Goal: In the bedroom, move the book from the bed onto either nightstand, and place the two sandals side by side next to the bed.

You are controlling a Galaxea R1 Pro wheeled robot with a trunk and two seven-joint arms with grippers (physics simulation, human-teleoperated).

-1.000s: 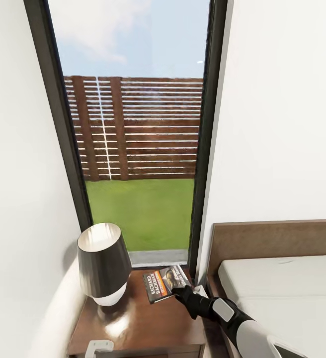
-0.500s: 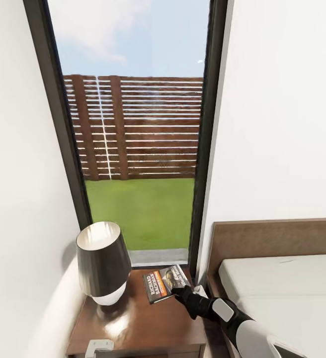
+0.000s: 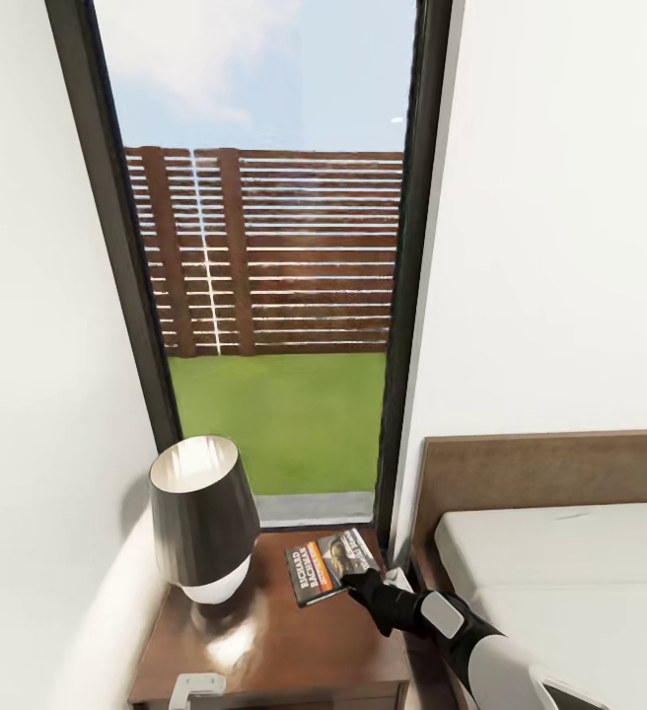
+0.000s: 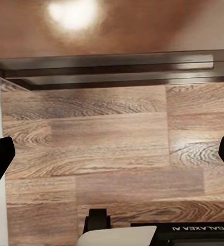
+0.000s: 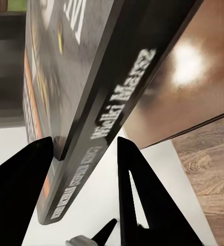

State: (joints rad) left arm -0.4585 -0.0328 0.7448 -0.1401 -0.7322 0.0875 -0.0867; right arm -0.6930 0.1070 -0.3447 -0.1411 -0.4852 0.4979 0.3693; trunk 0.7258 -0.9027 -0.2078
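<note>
The right gripper [image 3: 363, 580] hides the paperback book's [image 3: 327, 564] near corner, its fingers [image 5: 137, 189] clamped across the spine; the book sits over the nightstand's [image 3: 274, 641] back corner, beside the black table lamp [image 3: 203, 518]; the bed [image 3: 560, 562] is cut off at the frame edge; the left gripper [image 4: 112, 154] hangs spread wide over plank floor [image 4: 112, 138].

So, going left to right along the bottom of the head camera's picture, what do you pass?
Lamp → book on the nightstand → right gripper at the book's edge → headboard and bed.
</note>
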